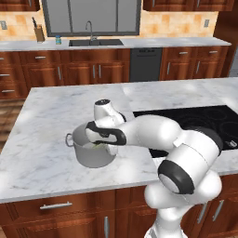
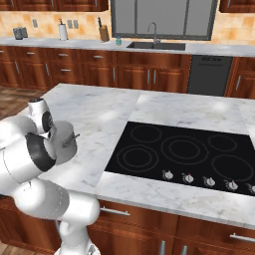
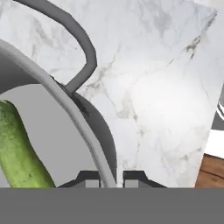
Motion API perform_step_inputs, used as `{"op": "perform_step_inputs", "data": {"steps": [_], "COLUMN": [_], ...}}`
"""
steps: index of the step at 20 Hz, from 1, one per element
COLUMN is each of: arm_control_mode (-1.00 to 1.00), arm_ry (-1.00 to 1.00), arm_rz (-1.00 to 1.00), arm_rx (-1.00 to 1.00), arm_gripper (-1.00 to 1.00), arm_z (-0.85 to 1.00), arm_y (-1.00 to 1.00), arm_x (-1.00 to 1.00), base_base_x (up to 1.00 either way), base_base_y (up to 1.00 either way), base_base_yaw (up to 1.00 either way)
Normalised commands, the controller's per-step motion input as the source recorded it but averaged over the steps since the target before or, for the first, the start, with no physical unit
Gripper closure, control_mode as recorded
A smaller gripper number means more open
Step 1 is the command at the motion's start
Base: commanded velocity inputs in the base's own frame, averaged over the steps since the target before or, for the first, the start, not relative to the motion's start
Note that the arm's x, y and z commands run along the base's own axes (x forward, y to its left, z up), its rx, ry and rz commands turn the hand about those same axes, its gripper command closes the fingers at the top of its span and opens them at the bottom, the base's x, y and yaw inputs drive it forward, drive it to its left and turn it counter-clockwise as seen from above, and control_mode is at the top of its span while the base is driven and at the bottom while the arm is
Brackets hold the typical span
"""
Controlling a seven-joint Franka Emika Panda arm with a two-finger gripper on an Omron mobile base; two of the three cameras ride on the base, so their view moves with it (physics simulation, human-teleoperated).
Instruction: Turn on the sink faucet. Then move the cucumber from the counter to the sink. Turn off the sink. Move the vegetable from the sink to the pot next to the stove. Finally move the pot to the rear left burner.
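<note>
Pot (image 1: 92, 152) is sitting on the white marble table (image 1: 42, 139), just left of the stove (image 2: 184, 154) as the robot faces it. It is a small grey metal cylinder with straight sides, a thin rim and loop handles; one handle is showing on its left in the left base view, another is arching over the marble in the hand view.

Cucumber (image 3: 17, 153) is lying inside the pot, against the grey interior. It is green, elongated, slightly curved and smooth, with a lighter green sheen along its length. From the left base view only a pale green sliver of it is peeking out under the arm.

Pincer (image 3: 110, 177) is hovering at the pot's rim, with the rim wall passing right between the two dark fingertips (image 3: 89, 178), one tip inside the pot and one outside. The gap is narrow; cannot tell whether the tips are actually pressing on the rim or just straddling it.

The arm is bending low over the pot, hiding much of it in the right base view.

The sink (image 1: 95, 42) and sink faucet (image 1: 90, 29) are sitting on the far wall counter, well apart from the pot.
</note>
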Motion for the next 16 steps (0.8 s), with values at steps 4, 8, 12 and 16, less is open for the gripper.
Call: {"op": "perform_step_inputs", "data": {"steps": [4, 8, 12, 16], "arm_control_mode": [-1.00, -1.00, -1.00, -1.00], "arm_ry": [-0.20, -0.22, -0.19, -0.10], "arm_rz": [-0.28, -0.23, -0.20, -0.17], "arm_rx": [-0.01, -0.03, 0.00, 0.02], "arm_gripper": [1.00, 1.00, 1.00, 1.00], "arm_z": [0.46, 0.57, 0.55, 0.36], "arm_y": [-0.42, -0.49, -0.56, -0.81], "arm_x": [-0.02, 0.06, 0.30, 0.59], "base_base_x": [0.00, 0.00, 0.00, 0.00], "base_base_y": [0.00, 0.00, 0.00, 0.00], "base_base_yaw": [0.00, 0.00, 0.00, 0.00]}}
